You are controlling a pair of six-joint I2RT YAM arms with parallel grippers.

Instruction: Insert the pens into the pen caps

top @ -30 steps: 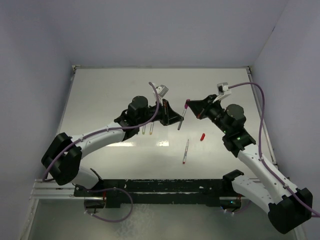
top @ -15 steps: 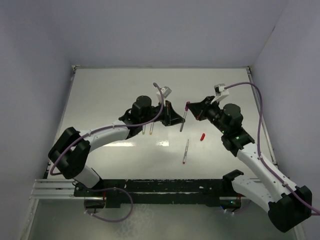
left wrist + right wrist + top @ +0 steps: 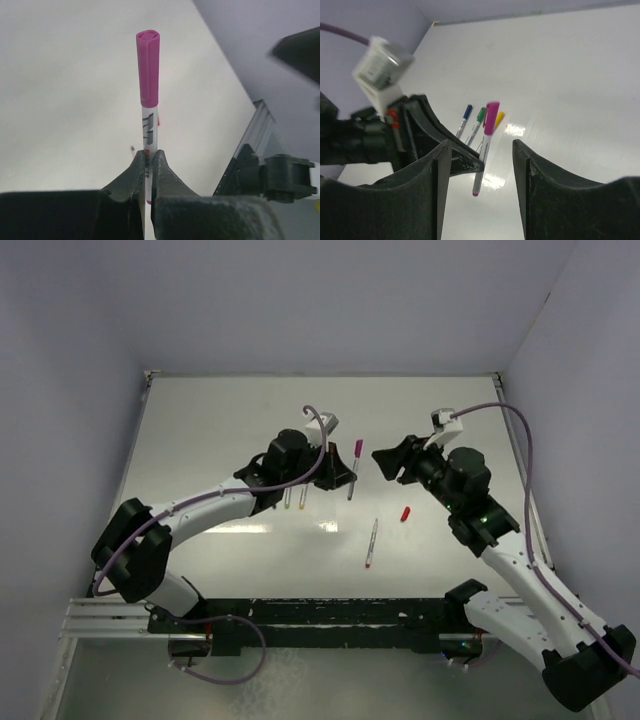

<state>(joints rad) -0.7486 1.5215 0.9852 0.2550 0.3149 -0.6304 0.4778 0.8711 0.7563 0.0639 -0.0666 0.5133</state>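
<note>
My left gripper (image 3: 347,476) is shut on a pale pen (image 3: 149,131) held upright above the table. A purple pen cap (image 3: 148,75) sits on its top end. My right gripper (image 3: 386,463) stands open just right of it, apart from the capped pen (image 3: 488,136), with nothing between its fingers. One uncapped pen (image 3: 371,543) with a red tip lies on the table in front. A red pen cap (image 3: 405,512) lies to its right. The blue-capped pen (image 3: 465,117), green-capped pen (image 3: 478,119) and yellow-capped pen (image 3: 497,118) lie side by side under the left arm.
The white table (image 3: 200,440) is walled at the back and both sides. The arms' black base rail (image 3: 320,615) runs along the near edge.
My right gripper has opened and let go of the purple cap, which stays on the pen. The left gripper has drawn the capped pen a little to the left.
</note>
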